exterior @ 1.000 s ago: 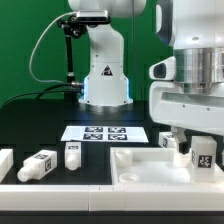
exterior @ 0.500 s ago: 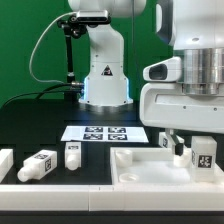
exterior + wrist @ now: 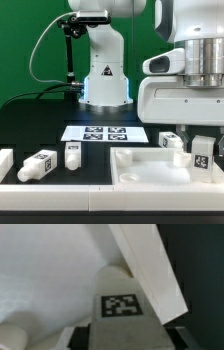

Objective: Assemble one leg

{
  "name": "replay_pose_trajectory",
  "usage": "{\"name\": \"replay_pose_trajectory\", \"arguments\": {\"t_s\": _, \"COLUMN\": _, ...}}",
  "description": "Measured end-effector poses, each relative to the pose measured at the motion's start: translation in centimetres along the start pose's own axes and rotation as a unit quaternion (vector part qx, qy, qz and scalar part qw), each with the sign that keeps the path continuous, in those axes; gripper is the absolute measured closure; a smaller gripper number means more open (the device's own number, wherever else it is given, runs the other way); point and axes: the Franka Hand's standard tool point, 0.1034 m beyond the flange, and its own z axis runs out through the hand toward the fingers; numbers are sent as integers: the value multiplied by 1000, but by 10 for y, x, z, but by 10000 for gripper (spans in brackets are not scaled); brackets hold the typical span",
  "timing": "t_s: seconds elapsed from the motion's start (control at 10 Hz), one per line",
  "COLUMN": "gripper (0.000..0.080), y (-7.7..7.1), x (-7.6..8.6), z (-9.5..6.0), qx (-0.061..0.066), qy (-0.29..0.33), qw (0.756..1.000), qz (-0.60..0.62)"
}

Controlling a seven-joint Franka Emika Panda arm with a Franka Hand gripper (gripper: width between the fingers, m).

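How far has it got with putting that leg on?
Empty round sockets show on the tray-shaped panel. In hand: the gripper holds a tagged leg at the panel's corner; whether it is seated is unclear. Left: three loose legs on the table.

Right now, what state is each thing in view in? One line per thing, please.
gripper: shut on the held leg, low over the tray-shaped panel.
held leg: upright between the fingers, tag facing out, at the panel's corner.
tray-shaped panel: lying flat, empty round sockets at its corners.
tagged leg: lying on its side, loose.
small leg: lying on its side, loose.
marker board: flat on the table.
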Motion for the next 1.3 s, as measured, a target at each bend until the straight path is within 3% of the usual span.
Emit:
{"name": "replay_pose_trajectory", "arguments": {"t_s": 0.1, "gripper": 512, "y": 0, "x": 0, "z": 0, "qx": 0, "qy": 0, "qw": 1000, "qz": 18}}
{"name": "replay_pose_trajectory", "arguments": {"t_s": 0.2, "gripper": 512, "y": 2, "x": 0, "z": 0, "qx": -3, "qy": -9, "qw": 994, "qz": 111}}
{"name": "replay_pose_trajectory", "arguments": {"t_s": 0.4, "gripper": 512, "y": 3, "x": 2, "z": 1, "qx": -11, "qy": -38, "qw": 960, "qz": 278}}
{"name": "replay_pose_trajectory", "arguments": {"t_s": 0.6, "gripper": 512, "y": 1, "x": 1, "z": 1, "qx": -20, "qy": -49, "qw": 887, "qz": 458}}
{"name": "replay_pose_trajectory", "arguments": {"t_s": 0.7, "gripper": 512, "y": 0, "x": 1, "z": 2, "qx": -15, "qy": -49, "qw": 837, "qz": 544}}
{"name": "replay_pose_trajectory", "arguments": {"t_s": 0.8, "gripper": 512, "y": -1, "x": 0, "z": 2, "qx": -14, "qy": -48, "qw": 827, "qz": 561}}
{"name": "replay_pose_trajectory", "arguments": {"t_s": 0.9, "gripper": 435, "y": 0, "x": -1, "z": 2, "qx": -14, "qy": -48, "qw": 831, "qz": 554}}
{"name": "replay_pose_trajectory", "arguments": {"t_s": 1.0, "gripper": 435, "y": -1, "x": -1, "z": 2, "qx": -14, "qy": -47, "qw": 853, "qz": 519}}
{"name": "replay_pose_trajectory", "arguments": {"t_s": 1.1, "gripper": 280, "y": -5, "x": -3, "z": 1, "qx": -5, "qy": -46, "qw": 898, "qz": 438}}
{"name": "replay_pose_trajectory", "arguments": {"t_s": 1.2, "gripper": 280, "y": -9, "x": -2, "z": 0, "qx": 7, "qy": -40, "qw": 941, "qz": 335}}
{"name": "replay_pose_trajectory", "arguments": {"t_s": 1.3, "gripper": 177, "y": -12, "x": -5, "z": -1, "qx": 12, "qy": -42, "qw": 962, "qz": 270}}
